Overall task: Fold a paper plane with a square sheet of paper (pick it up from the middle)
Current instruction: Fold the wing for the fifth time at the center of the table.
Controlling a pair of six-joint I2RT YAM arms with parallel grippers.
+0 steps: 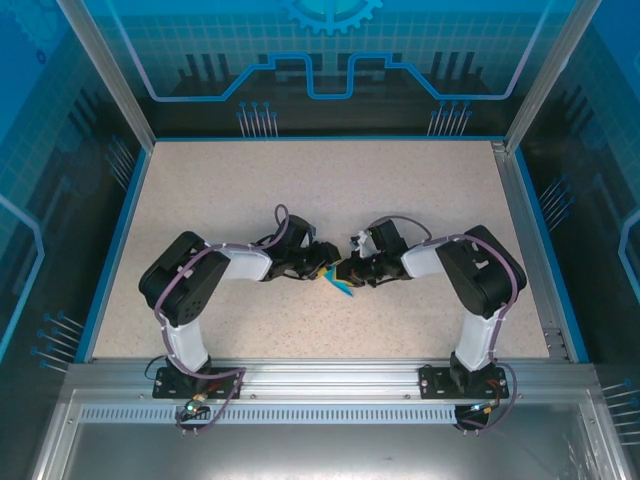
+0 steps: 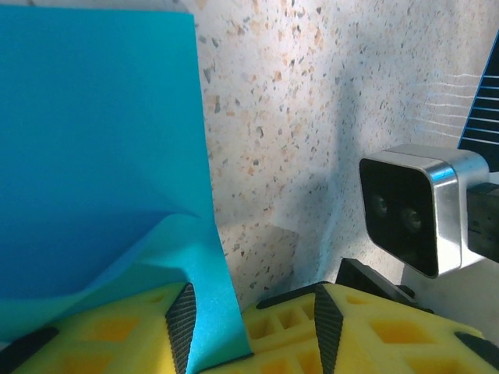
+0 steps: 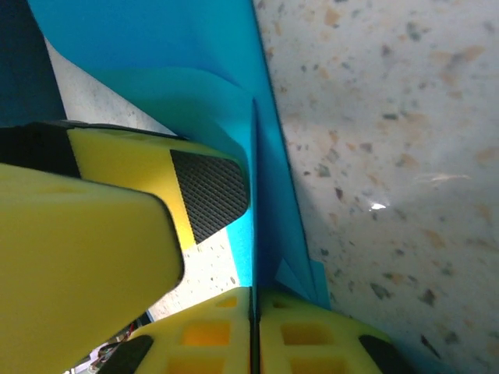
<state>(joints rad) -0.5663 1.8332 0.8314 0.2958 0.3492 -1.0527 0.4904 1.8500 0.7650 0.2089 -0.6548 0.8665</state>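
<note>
As I look down from the top camera, both arms reach in and meet over the tabletop (image 1: 300, 180), midway between its left and right edges and somewhat closer to the near edge than the far one. The paper (image 1: 340, 287) is right there, a small teal shape poking out toward the near edge. The left gripper (image 1: 322, 265) comes at it from the left and the right gripper (image 1: 352, 270) from the right, their tips just beside each other.

On my right wrist feed, the right gripper's yellow fingers (image 3: 312, 343) are pressed together with only a thin seam between them. The paper's folded edge runs straight into that seam, so I read it as clamped on the paper. The paper stands up from the grip in layers, one flap curling away to the left. A black-padded finger (image 3: 209, 191) of the left gripper sits just beside that flap; I cannot tell whether it touches.

On my left wrist feed, the left gripper's jaws stand apart, with bare tabletop showing in the gap. A strip of paper runs down between them against the left pad (image 2: 181, 319), and the other pad is clear of it, so this gripper has no hold. A silver camera (image 2: 405, 206) sits at the right.
</note>
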